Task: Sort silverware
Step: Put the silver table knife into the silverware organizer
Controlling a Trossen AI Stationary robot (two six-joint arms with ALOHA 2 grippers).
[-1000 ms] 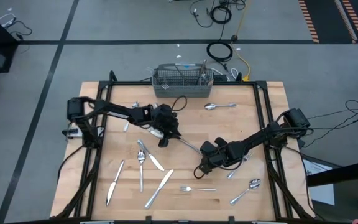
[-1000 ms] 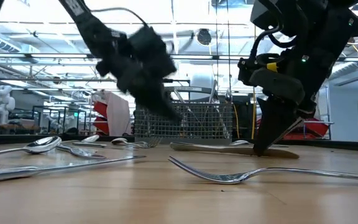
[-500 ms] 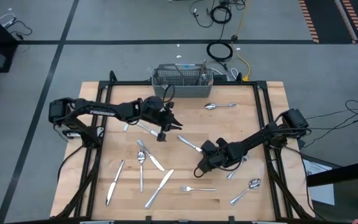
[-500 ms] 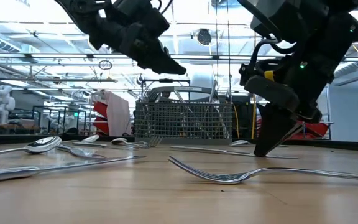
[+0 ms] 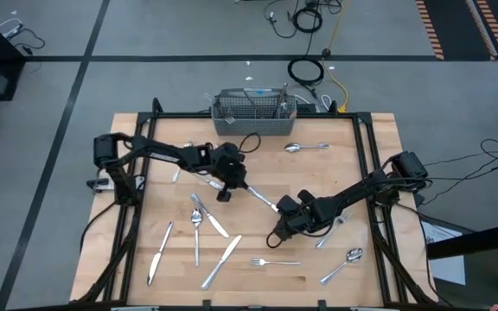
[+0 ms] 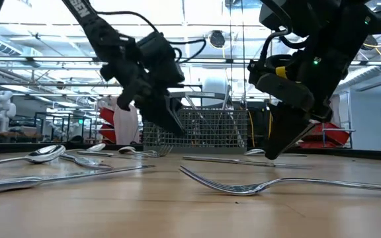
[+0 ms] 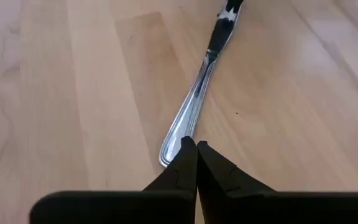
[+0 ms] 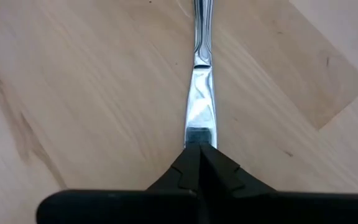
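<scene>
A silver table knife (image 5: 262,198) lies flat on the wooden table (image 5: 344,173), between my two grippers. My left gripper (image 7: 196,144) is shut and hangs a little above the table, just over the knife's handle end (image 7: 169,154), touching nothing; the low view (image 6: 179,129) shows it clear of the wood. My right gripper (image 8: 199,148) is shut, with its tips just above the knife's blade end. Several more forks, spoons and knives lie loose on the table. My right gripper holds its shut fingertips (image 8: 191,155) just above the free end of the knife's blade (image 8: 199,127). The fingers slant down from above and from the table's right side (image 6: 270,156), in line with the knife. The knife lies on the table.
A grey wire-mesh basket (image 5: 253,111) holding some silverware stands at the far edge. A spoon (image 5: 305,147) lies far right, and a fork (image 5: 275,262) and a spoon (image 5: 342,263) near right. Knives (image 5: 221,259) (image 5: 159,252) and a spoon cluster (image 5: 199,216) lie near left.
My left gripper has risen and drawn back toward the table's far left. It has then come back down toward the knife's handle end. My right gripper has stayed at the blade end. The knife lies about where it was.
</scene>
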